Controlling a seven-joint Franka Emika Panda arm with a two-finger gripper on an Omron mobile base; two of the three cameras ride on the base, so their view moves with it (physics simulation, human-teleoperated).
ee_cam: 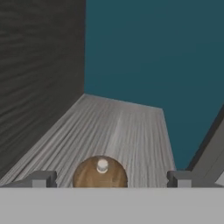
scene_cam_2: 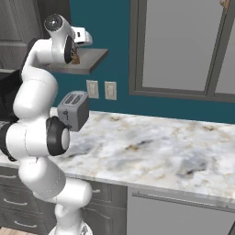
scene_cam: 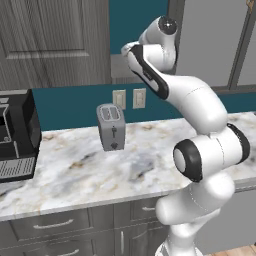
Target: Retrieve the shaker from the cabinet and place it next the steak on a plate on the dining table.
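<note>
In the left base view our arm reaches up past the toaster (scene_cam: 111, 126) on the worktop (scene_cam: 75, 170). In the right base view the shaker (scene_cam_2: 75, 57) stands on the cabinet (scene_cam_2: 89, 59) shelf. In the hand view our jaws are wide apart around it; closing crooked could tip it

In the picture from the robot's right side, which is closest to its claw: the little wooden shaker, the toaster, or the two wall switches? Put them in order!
Starting from the gripper, which is open up at the cabinet shelf:
1. The shaker, on the shelf right at the fingers.
2. The wall switches, on the teal wall just under the shelf.
3. The toaster, lower down on the marble counter.
</note>
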